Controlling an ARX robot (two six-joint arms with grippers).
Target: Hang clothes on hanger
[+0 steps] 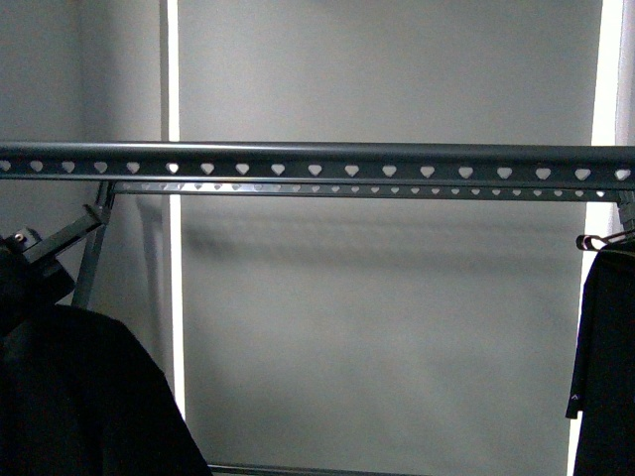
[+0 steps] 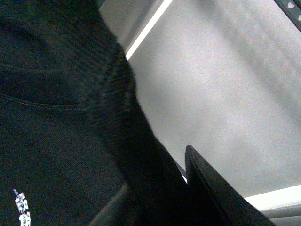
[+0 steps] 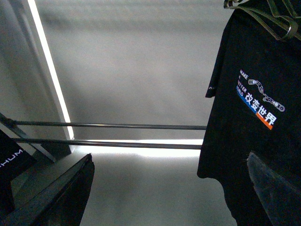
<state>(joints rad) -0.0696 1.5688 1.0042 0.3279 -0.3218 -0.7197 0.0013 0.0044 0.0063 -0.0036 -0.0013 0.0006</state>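
The hanger, a dark grey rack, runs its rail (image 1: 317, 164) with heart-shaped holes across the front view; a corner of it shows in the left wrist view (image 2: 294, 9). My left gripper (image 2: 160, 197) is shut on the clothes (image 2: 56, 117), a black T-shirt with a bit of white print. The shirt hangs at the lower left (image 1: 79, 397), below the rail. My left arm (image 1: 45, 248) shows just above it. My right gripper (image 3: 169, 188) is open and empty, its fingers (image 3: 70, 188) wide apart.
Another black T-shirt (image 3: 244, 141) with "MAKE A BETTER WORLD" print hangs on a metal wire hanger (image 3: 263, 14) at the rail's right end (image 1: 605, 357). The rack's leg (image 1: 94, 248) slants down at the left. Two low rack bars (image 3: 117, 125) cross the right wrist view. A grey wall stands behind.
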